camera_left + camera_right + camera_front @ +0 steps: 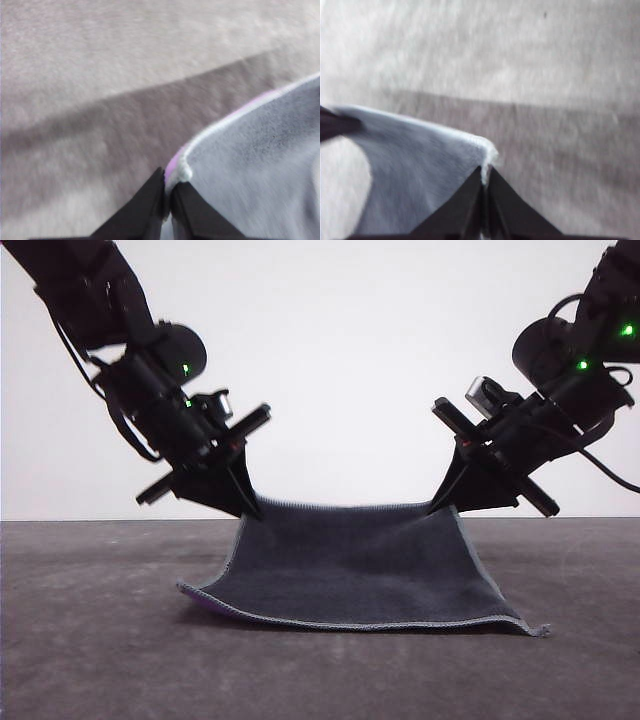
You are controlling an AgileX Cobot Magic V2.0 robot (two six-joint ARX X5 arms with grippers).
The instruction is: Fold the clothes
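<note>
Nothing like a box or bin here, just a dark grey table (90, 640) across the bottom half of the front view and a plain white wall (340, 360) behind it. Nothing in the way around the cloth. In the middle of the front view, a small square cloth (350, 570), dark grey face up and toward the camera, with a pale stitched edge all round. A thin strip of purple peeking out under the lower left corner. Far edge lifted off the table and hanging in a soft dip between two corners; near edge lying flat on the table, lower right corner sticking out a little. Upper left of the frame: left gripper (252, 512), black, tilted down, pinched tight on the far left corner of the cloth. Upper right of the frame: right gripper (437, 508), also tilted down, pinched tight on the far right corner. In the left wrist view, both black fingers (145, 210) pressed together on the cloth corner, with purple showing beside the pale edge. In the right wrist view, fingers (465, 205) squeezed together on the other corner, grey cloth spreading away, all a bit blurry.
</note>
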